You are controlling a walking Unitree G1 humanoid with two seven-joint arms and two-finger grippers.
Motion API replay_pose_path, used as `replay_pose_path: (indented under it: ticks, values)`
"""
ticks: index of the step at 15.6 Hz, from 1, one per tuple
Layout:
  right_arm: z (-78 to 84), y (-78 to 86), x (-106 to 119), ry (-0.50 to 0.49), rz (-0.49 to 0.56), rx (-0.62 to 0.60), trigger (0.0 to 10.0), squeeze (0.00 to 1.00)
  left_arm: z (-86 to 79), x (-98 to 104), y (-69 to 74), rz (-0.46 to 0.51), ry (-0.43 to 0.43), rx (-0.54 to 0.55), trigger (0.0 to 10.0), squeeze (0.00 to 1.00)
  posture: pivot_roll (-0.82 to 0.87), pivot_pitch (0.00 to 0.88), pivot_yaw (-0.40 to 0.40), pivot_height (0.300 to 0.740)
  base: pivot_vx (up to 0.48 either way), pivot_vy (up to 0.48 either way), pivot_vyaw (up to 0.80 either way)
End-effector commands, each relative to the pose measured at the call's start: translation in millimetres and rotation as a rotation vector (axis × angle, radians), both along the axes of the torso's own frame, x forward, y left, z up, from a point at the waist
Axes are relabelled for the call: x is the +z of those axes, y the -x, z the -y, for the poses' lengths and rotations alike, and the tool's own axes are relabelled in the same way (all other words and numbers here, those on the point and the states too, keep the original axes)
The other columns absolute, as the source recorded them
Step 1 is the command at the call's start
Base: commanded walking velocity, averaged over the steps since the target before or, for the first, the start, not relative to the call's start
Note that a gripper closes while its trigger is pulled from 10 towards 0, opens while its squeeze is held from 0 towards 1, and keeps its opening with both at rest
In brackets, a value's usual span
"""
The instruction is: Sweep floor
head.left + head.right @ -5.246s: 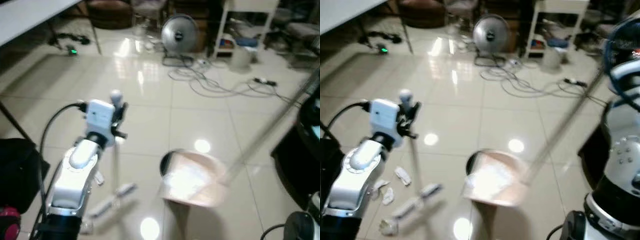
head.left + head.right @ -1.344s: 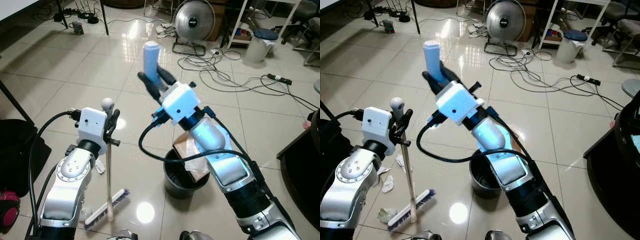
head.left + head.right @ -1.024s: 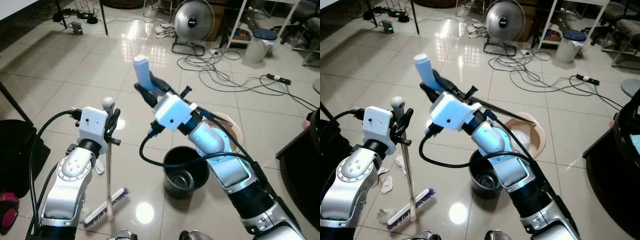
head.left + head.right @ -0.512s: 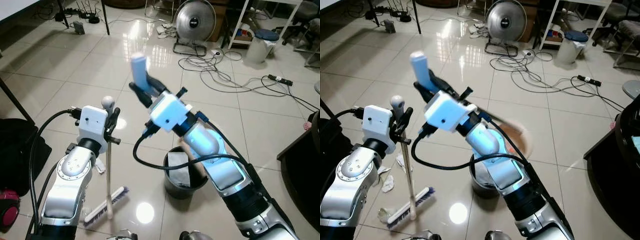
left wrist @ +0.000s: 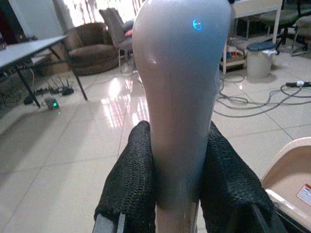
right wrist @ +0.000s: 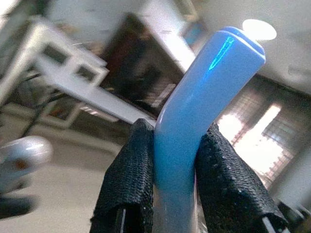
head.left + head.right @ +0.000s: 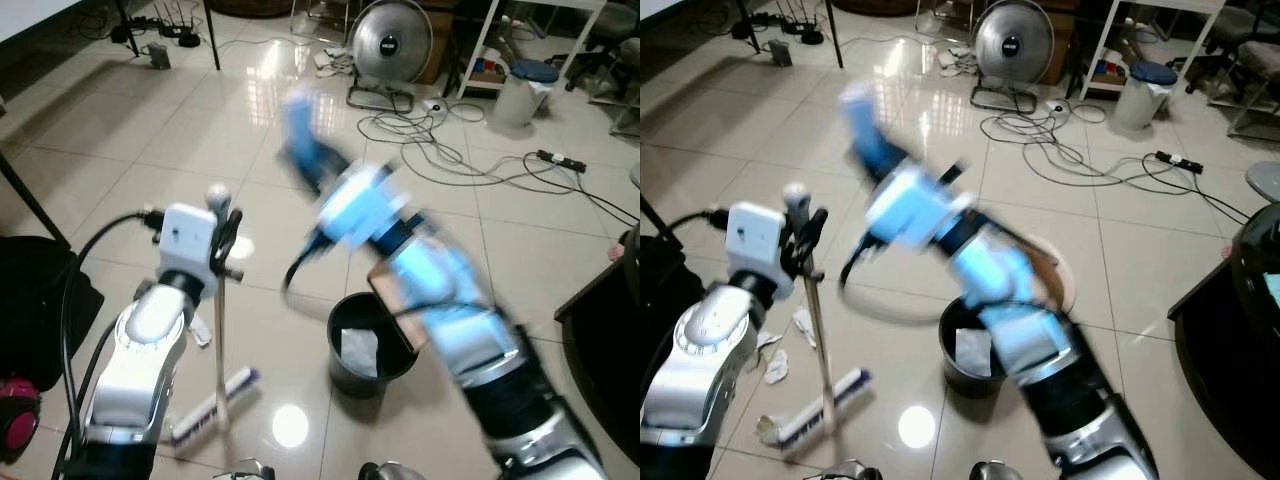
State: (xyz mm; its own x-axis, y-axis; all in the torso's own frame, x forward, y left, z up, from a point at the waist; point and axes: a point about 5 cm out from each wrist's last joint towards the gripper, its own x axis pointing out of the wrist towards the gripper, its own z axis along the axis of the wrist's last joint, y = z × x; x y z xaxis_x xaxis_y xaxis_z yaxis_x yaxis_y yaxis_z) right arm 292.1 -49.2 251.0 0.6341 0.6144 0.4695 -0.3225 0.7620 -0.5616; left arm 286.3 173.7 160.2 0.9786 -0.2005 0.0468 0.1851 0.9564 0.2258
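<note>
Item one: long-handled broom with a thin silver shaft and a blue-and-white bristle head (image 7: 213, 406). It stands near upright at your left side, its head resting on the glossy cream floor tiles (image 7: 120, 140). Your left gripper (image 5: 177, 194) has its two black fingers pressed on either side of the grey rounded knob at the handle's top. Judge it light and stiff, but the smooth knob will twist in the pads; a hold lower on the shaft would give you more say over the head.

Item two: beige plastic dustpan on a long pole with a blue grip (image 6: 204, 97). Your right gripper (image 6: 175, 184) is clamped on that grip, the arm motion-blurred. The pan (image 7: 395, 300) hangs at the rim of the round black waste bin (image 7: 372, 345), tipped toward it. Rigid, light, but long; it will likely swing from the far end.

Item three: white crumpled paper scraps (image 7: 780, 365), on the floor beside the broom head, another piece lying inside the bin. Soft, featherweight; sweep slowly or they will probably skitter.
</note>
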Motion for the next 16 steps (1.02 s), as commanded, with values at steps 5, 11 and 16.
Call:
replay_pose_path:
  ticks: [5,11,16]
  values:
    - [71.6,-2.3,73,-0.508,-0.022,-0.192,10.0,0.0,16.3,23,-11.5,0.07,-0.018,-0.109,10.0,0.0,0.02,0.043,0.007,0.74,0.0,0.0,0.0]
    - [92.1,5.0,76,-0.596,-0.069,-0.326,10.0,0.0,15.4,34,-11.7,0.086,-0.037,-0.132,10.0,0.0,0.02,0.039,-0.003,0.74,-0.126,0.0,0.0]
    - [88.5,12.2,62,-0.662,-0.209,-0.243,10.0,0.0,13.7,38,-6.8,0.094,-0.04,-0.134,10.0,0.0,0.03,0.028,-0.014,0.74,-0.276,0.0,0.0]
